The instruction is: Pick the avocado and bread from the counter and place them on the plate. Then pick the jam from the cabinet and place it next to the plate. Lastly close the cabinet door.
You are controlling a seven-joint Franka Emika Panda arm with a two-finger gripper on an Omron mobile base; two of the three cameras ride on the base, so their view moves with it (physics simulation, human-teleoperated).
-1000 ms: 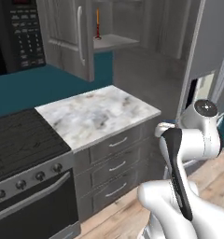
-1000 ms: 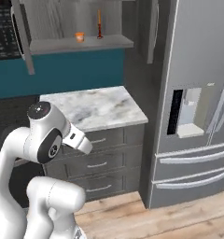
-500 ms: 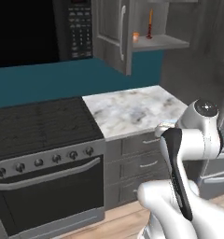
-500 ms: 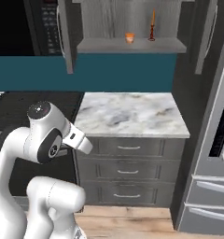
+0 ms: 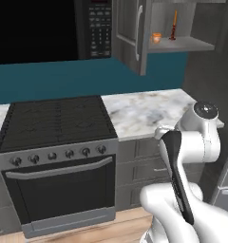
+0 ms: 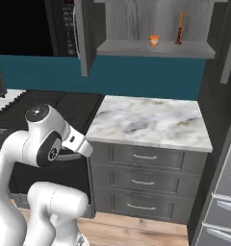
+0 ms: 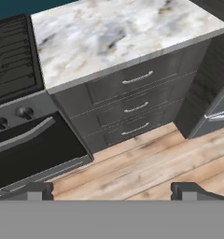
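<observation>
The white-grey marble worktop [image 6: 151, 122] with brown and grey veins lies between the black stove top [image 5: 54, 121] and the steel refrigerator [image 6: 223, 192], above a stack of three grey drawers with short silver handles [image 6: 144, 180]. Above it hangs the grey wood-grain wall cabinet [image 6: 156, 21], its tall panel door with a long vertical silver bar handle [image 5: 132, 35] swung open toward the black microwave [image 5: 94, 26]. On the shelf inside stands the small squat orange jam jar with a paler top band [image 6: 154, 41], and well to its right a dark-red candlestick with a tall thin orange candle [image 6: 179, 29]; the two are apart, both upright. The white arm is folded low in front of the drawers and the oven door [image 5: 63, 190]. In the hand view, the tool [image 7: 111, 190] looks down at the wooden floor [image 7: 146, 168] before the drawers, its two dark fingertips [image 7: 37, 190] spread wide apart with nothing between them, touching no object. The same view shows the marble slab's front edge, the stove knobs [image 7: 24, 112] and the oven's bar handle.
</observation>
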